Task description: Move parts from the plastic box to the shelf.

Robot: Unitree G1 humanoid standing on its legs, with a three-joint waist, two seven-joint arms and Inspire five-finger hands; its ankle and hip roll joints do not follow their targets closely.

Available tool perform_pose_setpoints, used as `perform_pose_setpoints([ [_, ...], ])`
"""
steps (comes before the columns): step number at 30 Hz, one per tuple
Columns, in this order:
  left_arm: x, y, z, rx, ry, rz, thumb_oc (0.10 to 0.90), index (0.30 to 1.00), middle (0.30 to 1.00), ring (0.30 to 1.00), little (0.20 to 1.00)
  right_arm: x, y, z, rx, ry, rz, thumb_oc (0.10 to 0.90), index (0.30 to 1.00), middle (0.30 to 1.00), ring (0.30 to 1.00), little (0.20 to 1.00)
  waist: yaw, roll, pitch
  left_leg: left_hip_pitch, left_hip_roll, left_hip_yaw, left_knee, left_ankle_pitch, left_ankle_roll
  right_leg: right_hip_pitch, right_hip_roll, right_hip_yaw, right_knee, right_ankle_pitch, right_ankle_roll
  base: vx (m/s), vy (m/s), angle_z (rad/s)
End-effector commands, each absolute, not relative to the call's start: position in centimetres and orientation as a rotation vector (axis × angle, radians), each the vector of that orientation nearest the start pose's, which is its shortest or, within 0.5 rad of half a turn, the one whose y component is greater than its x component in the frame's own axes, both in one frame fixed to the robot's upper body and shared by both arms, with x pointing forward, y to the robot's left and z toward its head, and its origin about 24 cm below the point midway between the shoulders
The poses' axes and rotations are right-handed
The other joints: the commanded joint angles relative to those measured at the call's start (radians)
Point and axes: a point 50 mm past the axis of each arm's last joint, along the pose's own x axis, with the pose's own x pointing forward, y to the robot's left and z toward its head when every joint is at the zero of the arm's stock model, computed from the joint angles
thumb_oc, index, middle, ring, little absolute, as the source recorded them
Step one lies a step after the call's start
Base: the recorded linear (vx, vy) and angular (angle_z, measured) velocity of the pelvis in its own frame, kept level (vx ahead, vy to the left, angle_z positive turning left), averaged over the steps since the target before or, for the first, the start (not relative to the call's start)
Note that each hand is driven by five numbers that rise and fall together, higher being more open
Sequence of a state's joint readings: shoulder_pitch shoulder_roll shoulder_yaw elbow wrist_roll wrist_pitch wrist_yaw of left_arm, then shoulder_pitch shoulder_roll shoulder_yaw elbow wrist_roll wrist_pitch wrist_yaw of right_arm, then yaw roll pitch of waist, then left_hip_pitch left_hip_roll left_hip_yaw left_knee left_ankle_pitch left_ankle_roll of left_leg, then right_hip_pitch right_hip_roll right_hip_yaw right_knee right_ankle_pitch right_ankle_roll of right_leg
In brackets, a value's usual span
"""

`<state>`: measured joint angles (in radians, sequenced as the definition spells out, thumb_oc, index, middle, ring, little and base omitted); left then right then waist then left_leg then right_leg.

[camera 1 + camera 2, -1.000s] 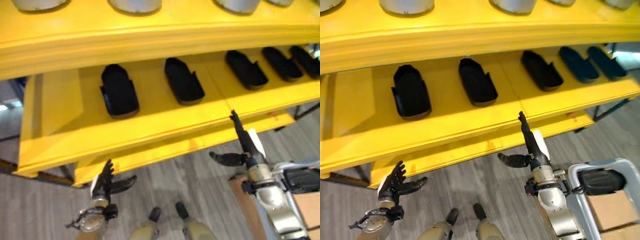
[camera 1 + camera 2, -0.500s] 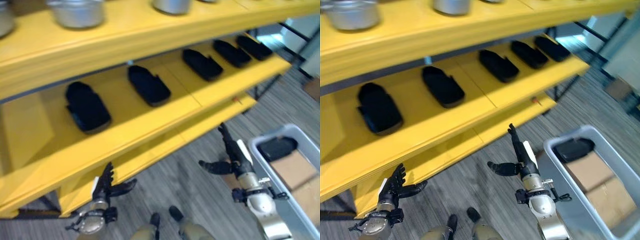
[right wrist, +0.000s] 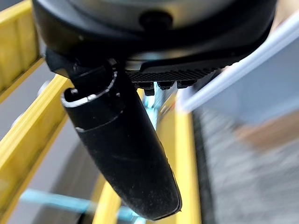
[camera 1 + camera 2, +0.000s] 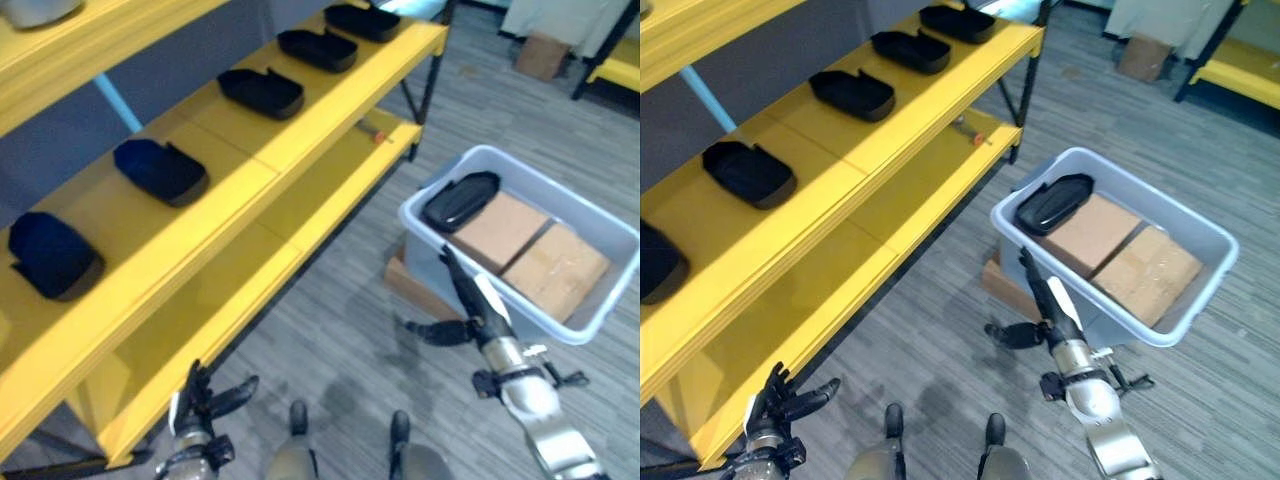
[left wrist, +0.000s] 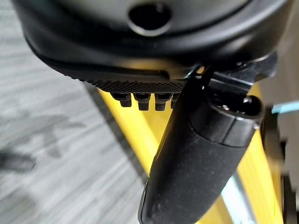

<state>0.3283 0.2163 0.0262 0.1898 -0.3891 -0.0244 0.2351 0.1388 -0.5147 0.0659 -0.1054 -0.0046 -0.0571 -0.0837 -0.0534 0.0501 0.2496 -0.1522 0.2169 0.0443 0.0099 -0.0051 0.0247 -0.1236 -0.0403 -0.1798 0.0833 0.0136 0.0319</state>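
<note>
A grey plastic box [image 4: 600, 240] stands on the floor at the right, with one black part [image 4: 459, 200] lying at its left end beside two cardboard blocks [image 4: 530, 248]. The yellow shelf [image 4: 260, 160] runs along the left and carries several black parts [image 4: 160, 170] in a row. My right hand [image 4: 470, 305] is open, fingers straight, held in front of the box's near wall and holding nothing. My left hand [image 4: 200, 395] is open low by the shelf's bottom edge, also holding nothing.
A lower yellow shelf board [image 4: 300, 230] juts out over the grey plank floor [image 4: 330, 330]. A small orange-tipped item [image 4: 373, 132] lies on that board. A cardboard box [image 4: 543, 55] and another yellow rack [image 4: 615, 70] stand at the far right.
The camera has swung right and down: the shelf now lies to the left and the box is in full view. My right hand now sits lower, in front of the box. Both hands stay open.
</note>
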Motion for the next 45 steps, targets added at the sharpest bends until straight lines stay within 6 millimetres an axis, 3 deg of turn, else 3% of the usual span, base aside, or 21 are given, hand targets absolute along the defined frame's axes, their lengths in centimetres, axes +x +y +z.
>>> perform_pose_setpoints([
  [1,18.0,24.3,-1.8,-0.043,0.258,0.358,0.900,1.000,1.000,1.000,1.000,23.9,-21.0,10.8,-0.469,-0.322,0.026,0.900,1.000,1.000,1.000,1.000,-0.012,-0.024,-0.102,0.074,-0.055,0.073,0.027,0.042,-0.070,-0.021,0.010,0.039,-0.014,-0.050,0.013,0.02,-0.151,-0.29],
  [6,18.2,23.7,-2.1,-0.038,0.268,0.330,0.900,1.000,1.000,1.000,1.000,23.4,-21.7,10.7,-0.478,-0.314,0.006,0.900,1.000,1.000,1.000,1.000,-0.030,-0.027,-0.100,0.067,-0.031,0.088,0.108,0.017,-0.068,0.001,0.031,0.064,-0.020,-0.059,-0.005,0.04,-0.169,-0.38],
  [7,18.5,23.3,-2.2,-0.044,0.271,0.311,0.900,1.000,1.000,1.000,1.000,23.0,-22.4,10.6,-0.492,-0.306,-0.021,0.900,1.000,1.000,1.000,1.000,-0.042,-0.033,-0.085,0.031,-0.027,0.084,0.264,0.001,-0.056,0.026,0.045,0.083,-0.028,-0.063,-0.024,0.06,-0.196,-0.14],
  [8,18.5,23.2,-2.3,-0.043,0.276,0.304,0.900,1.000,1.000,1.000,1.000,22.9,-22.5,10.6,-0.491,-0.302,-0.027,0.900,1.000,1.000,1.000,1.000,-0.045,-0.035,-0.079,0.018,-0.037,0.082,0.312,0.003,-0.053,0.039,0.047,0.090,-0.034,-0.062,-0.031,0.09,-0.255,0.04],
  [9,18.7,22.8,-2.4,-0.047,0.278,0.294,0.900,1.000,1.000,1.000,1.000,22.5,-23.2,10.3,-0.500,-0.281,-0.053,0.900,1.000,1.000,1.000,1.000,-0.048,-0.035,-0.068,-0.024,-0.081,0.068,0.360,0.009,-0.048,0.062,0.048,0.100,-0.054,-0.060,-0.037,0.07,-0.084,-0.04],
  [11,18.5,22.9,-2.4,-0.051,0.277,0.296,0.900,1.000,1.000,1.000,1.000,22.7,-23.0,10.3,-0.503,-0.281,-0.039,0.900,1.000,1.000,1.000,1.000,-0.030,-0.040,-0.057,-0.088,-0.198,-0.014,0.345,-0.025,-0.023,0.066,0.052,0.154,-0.057,-0.056,-0.031,0.08,-0.005,-0.06],
  [12,18.3,22.9,-2.3,-0.055,0.275,0.301,0.900,1.000,1.000,1.000,1.000,22.8,-22.8,10.3,-0.502,-0.285,-0.028,0.900,1.000,1.000,1.000,1.000,-0.019,-0.043,-0.050,-0.140,-0.246,-0.054,0.317,-0.009,-0.020,0.068,0.059,0.184,-0.058,-0.050,-0.025,0.11,-0.006,-0.22],
  [15,18.3,22.5,-2.4,-0.056,0.273,0.291,0.900,1.000,1.000,1.000,1.000,23.2,-22.5,10.3,-0.515,-0.285,-0.010,0.900,1.000,1.000,1.000,1.000,-0.007,-0.034,-0.032,-0.265,-0.286,-0.069,0.209,0.114,-0.040,0.076,0.092,0.225,-0.062,-0.034,-0.025,0.13,0.005,-0.67],
  [17,18.2,22.3,-2.4,-0.061,0.275,0.290,0.900,1.000,1.000,1.000,1.000,23.3,-22.4,10.3,-0.533,-0.285,-0.007,0.900,1.000,1.000,1.000,1.000,0.007,-0.026,-0.020,-0.284,-0.286,-0.069,0.114,0.175,-0.052,0.100,0.112,0.256,-0.065,-0.035,-0.029,0.17,0.033,-0.49],
  [18,18.2,22.3,-2.4,-0.061,0.274,0.290,0.900,1.000,1.000,1.000,1.000,23.3,-22.4,10.3,-0.534,-0.285,-0.007,0.900,1.000,1.000,1.000,1.000,0.008,-0.027,-0.018,-0.278,-0.286,-0.067,0.106,0.178,-0.052,0.102,0.110,0.258,-0.065,-0.035,-0.029,0.22,0.115,-0.55],
  [19,18.5,22.0,-2.4,-0.073,0.265,0.293,0.900,1.000,1.000,1.000,1.000,23.6,-22.0,10.6,-0.545,-0.310,-0.001,0.900,1.000,1.000,1.000,1.000,0.029,-0.013,-0.008,-0.275,-0.291,-0.095,0.013,0.214,-0.067,0.131,0.126,0.313,-0.062,-0.052,-0.028,0.24,0.154,-0.77],
  [22,18.7,21.8,-2.4,-0.097,0.257,0.302,0.900,1.000,1.000,1.000,1.000,23.8,-21.9,10.9,-0.555,-0.323,-0.001,0.900,1.000,1.000,1.000,1.000,0.034,-0.001,-0.013,-0.259,-0.280,-0.091,-0.025,0.243,-0.079,0.150,0.133,0.366,-0.057,-0.071,-0.023,0.18,0.141,-1.15],
  [25,19.2,21.4,-2.2,-0.140,0.235,0.319,0.900,1.000,1.000,1.000,1.000,24.0,-21.8,11.0,-0.564,-0.328,-0.005,0.900,1.000,1.000,1.000,1.000,0.030,0.025,-0.035,-0.196,-0.236,-0.055,-0.060,0.277,-0.072,0.186,0.124,0.442,-0.048,-0.109,-0.009,0.32,0.261,-0.90],
  [27,19.3,21.5,-2.0,-0.152,0.223,0.347,0.900,1.000,1.000,1.000,1.000,24.0,-21.6,10.8,-0.544,-0.320,-0.006,0.900,1.000,1.000,1.000,1.000,0.027,0.027,-0.064,-0.158,-0.228,-0.018,-0.031,0.245,-0.058,0.217,0.069,0.480,-0.064,-0.127,0.012,0.38,0.293,-1.21],
  [28,19.3,21.5,-2.0,-0.152,0.222,0.347,0.900,1.000,1.000,1.000,1.000,24.0,-21.6,10.8,-0.545,-0.320,-0.006,0.900,1.000,1.000,1.000,1.000,0.030,0.029,-0.065,-0.161,-0.224,-0.016,-0.030,0.246,-0.059,0.213,0.072,0.483,-0.064,-0.124,0.012,0.36,0.284,-1.15],
  [30,19.7,22.0,-1.4,-0.155,0.189,0.383,0.900,1.000,1.000,1.000,1.000,24.4,-21.4,10.8,-0.548,-0.319,-0.001,0.900,1.000,1.000,1.000,1.000,0.030,0.015,-0.074,-0.165,-0.227,0.031,0.054,0.179,-0.028,0.220,0.006,0.506,-0.066,-0.135,0.039,0.25,0.221,-0.74],
  [37,20.3,22.5,-1.0,-0.155,0.173,0.420,0.900,1.000,1.000,1.000,1.000,25.0,-20.9,10.8,-0.542,-0.320,-0.006,0.900,1.000,1.000,1.000,1.000,0.045,-0.010,-0.111,-0.193,-0.266,0.082,0.102,0.089,0.013,0.164,-0.088,0.494,-0.023,-0.116,0.096,0.19,0.181,-0.23],
  [41,20.9,22.9,-0.3,-0.120,0.148,0.414,0.900,1.000,1.000,1.000,1.000,25.3,-20.2,11.0,-0.520,-0.334,0.010,0.900,1.000,1.000,1.000,1.000,0.046,-0.023,-0.099,-0.181,-0.256,0.098,0.090,0.072,0.024,0.100,-0.067,0.474,0.086,-0.084,0.101,0.08,0.061,-0.02],
  [42,21.1,23.5,0.2,-0.105,0.125,0.430,0.900,1.000,1.000,1.000,1.000,25.7,-19.6,11.2,-0.511,-0.349,0.027,0.900,1.000,1.000,1.000,1.000,0.060,-0.038,-0.089,-0.159,-0.236,0.133,0.058,0.062,0.018,0.059,-0.075,0.357,0.070,-0.056,0.105,-0.01,-0.008,-0.33],
  [45,21.6,23.7,0.6,-0.109,0.107,0.436,0.900,1.000,1.000,1.000,1.000,26.4,-18.9,11.8,-0.494,-0.381,0.030,0.900,1.000,1.000,1.000,1.000,0.049,-0.038,-0.073,-0.106,-0.215,0.154,-0.007,0.070,0.003,-0.076,-0.003,0.284,0.009,-0.040,0.081,0.03,-0.025,-0.73],
])
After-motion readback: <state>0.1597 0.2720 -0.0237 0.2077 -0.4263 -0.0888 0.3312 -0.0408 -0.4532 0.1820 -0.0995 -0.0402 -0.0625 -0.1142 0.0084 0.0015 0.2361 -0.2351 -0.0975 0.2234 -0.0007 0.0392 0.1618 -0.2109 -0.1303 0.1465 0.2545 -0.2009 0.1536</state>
